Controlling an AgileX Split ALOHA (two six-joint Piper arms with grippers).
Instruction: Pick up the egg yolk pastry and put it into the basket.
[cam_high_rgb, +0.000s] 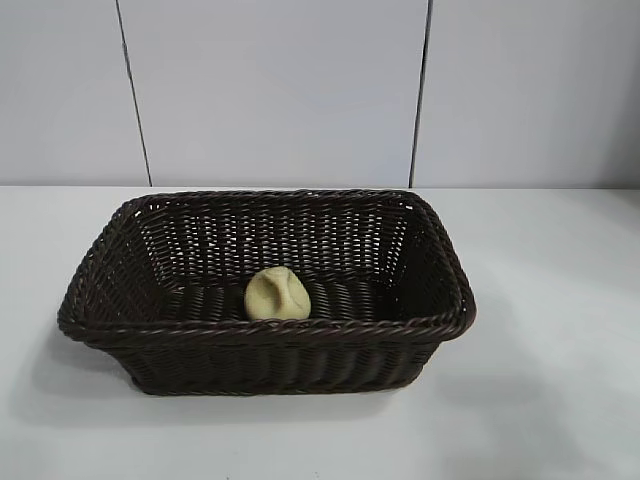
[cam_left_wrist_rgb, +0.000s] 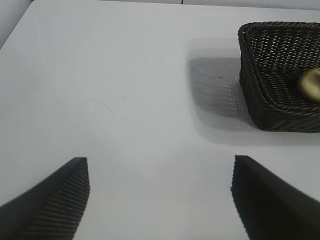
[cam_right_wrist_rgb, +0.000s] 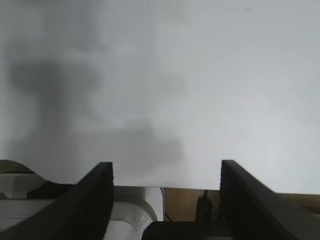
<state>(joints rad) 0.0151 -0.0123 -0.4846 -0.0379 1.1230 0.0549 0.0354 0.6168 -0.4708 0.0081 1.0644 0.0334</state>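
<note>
The dark brown wicker basket (cam_high_rgb: 268, 340) stands on the white table in the exterior view. The pale yellow egg yolk pastry (cam_high_rgb: 277, 295) lies inside it, on the floor near the front wall. In the left wrist view the basket (cam_left_wrist_rgb: 265, 100) shows off to one side with the pastry (cam_left_wrist_rgb: 311, 85) inside it. My left gripper (cam_left_wrist_rgb: 160, 167) is open and empty over bare table, well away from the basket. My right gripper (cam_right_wrist_rgb: 166, 170) is open and empty above the table's edge. Neither arm shows in the exterior view.
A white wall with two dark vertical seams (cam_high_rgb: 133, 90) stands behind the table. The white table (cam_high_rgb: 550, 400) surrounds the basket on all sides. The right wrist view shows the table's edge with a brown floor (cam_right_wrist_rgb: 182, 202) and white rig parts (cam_right_wrist_rgb: 135, 215) below it.
</note>
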